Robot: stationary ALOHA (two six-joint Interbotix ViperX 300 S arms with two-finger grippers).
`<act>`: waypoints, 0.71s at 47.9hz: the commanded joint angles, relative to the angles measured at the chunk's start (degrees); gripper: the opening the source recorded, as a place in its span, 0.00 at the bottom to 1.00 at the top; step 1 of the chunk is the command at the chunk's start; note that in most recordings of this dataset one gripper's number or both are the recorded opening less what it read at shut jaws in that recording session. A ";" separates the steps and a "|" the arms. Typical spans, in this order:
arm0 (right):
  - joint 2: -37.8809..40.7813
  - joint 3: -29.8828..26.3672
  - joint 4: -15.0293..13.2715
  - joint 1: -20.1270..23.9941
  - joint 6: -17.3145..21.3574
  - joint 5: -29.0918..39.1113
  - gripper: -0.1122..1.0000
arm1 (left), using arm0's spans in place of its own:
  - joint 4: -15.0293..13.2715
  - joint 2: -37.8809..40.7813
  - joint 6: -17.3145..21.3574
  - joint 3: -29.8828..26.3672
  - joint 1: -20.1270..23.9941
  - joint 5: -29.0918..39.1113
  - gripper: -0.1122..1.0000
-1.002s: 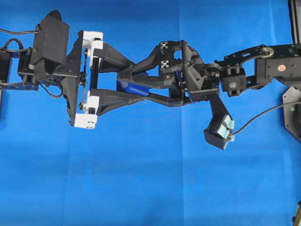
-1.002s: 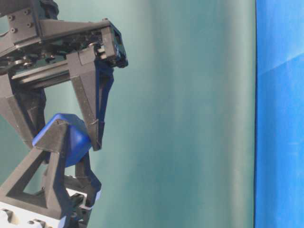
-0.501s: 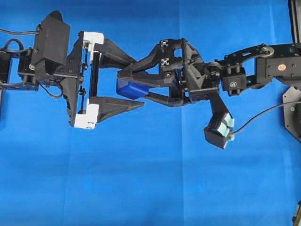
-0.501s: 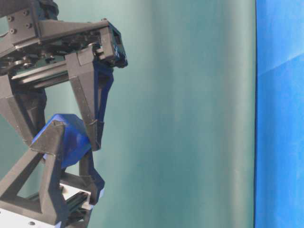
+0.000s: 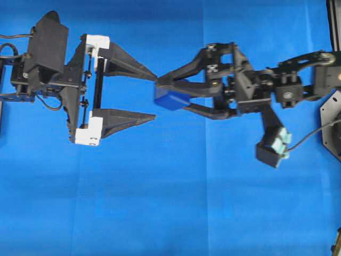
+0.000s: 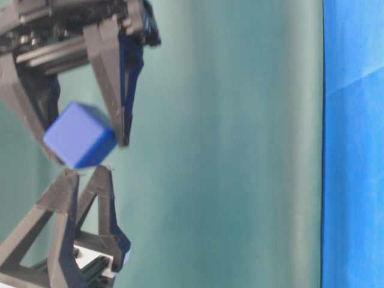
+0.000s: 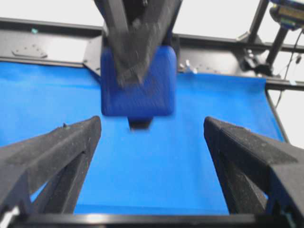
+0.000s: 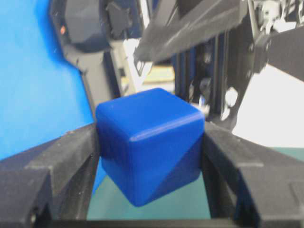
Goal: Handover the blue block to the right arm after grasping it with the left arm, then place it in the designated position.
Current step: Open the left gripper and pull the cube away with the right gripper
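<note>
Gripping blue block (image 5: pixel 169 99) (no legible writing)

Illumination is bright and even in the overhead view, where the blue cloth (image 5: pixel 170 202) shows no glare and only faint fold lines and a soft shadow just below the blue block (image 5: pixel 169 98). In the left wrist view the background above the block is blown out to white, and the block and the fingers (image 7: pixel 137 42) gripping it are smeared by blur. The right wrist view holds the block fairly sharp with the structure behind it out of focus, while the table-level view shows slight blur at the block's edges.
</note>
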 commanded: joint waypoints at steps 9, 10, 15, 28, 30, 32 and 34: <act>-6.68 2.72 0.26 0.62 0.18 3.16 0.51 | 0.09 -3.87 0.09 1.76 0.00 -0.53 0.93; -7.12 2.99 0.26 0.70 0.18 3.43 0.51 | 0.00 -4.13 0.09 2.02 -0.09 -0.53 0.93; -9.23 4.22 0.26 1.23 0.18 4.92 0.51 | 0.09 -5.19 0.09 2.99 -0.09 -0.53 0.93; -13.36 6.24 0.35 2.55 0.35 8.53 0.51 | 0.00 -6.86 0.53 4.22 -0.09 -0.53 0.93; -13.45 6.24 0.35 2.64 0.70 8.61 0.51 | 0.09 -6.86 0.53 4.31 -0.09 -0.53 0.93; -13.45 6.24 0.35 2.72 1.14 8.61 0.51 | 0.09 -6.86 0.62 4.22 -0.09 -0.53 0.93; -13.36 6.24 0.35 2.72 1.41 8.61 0.51 | 0.09 -6.68 0.70 4.13 -0.09 -0.62 0.93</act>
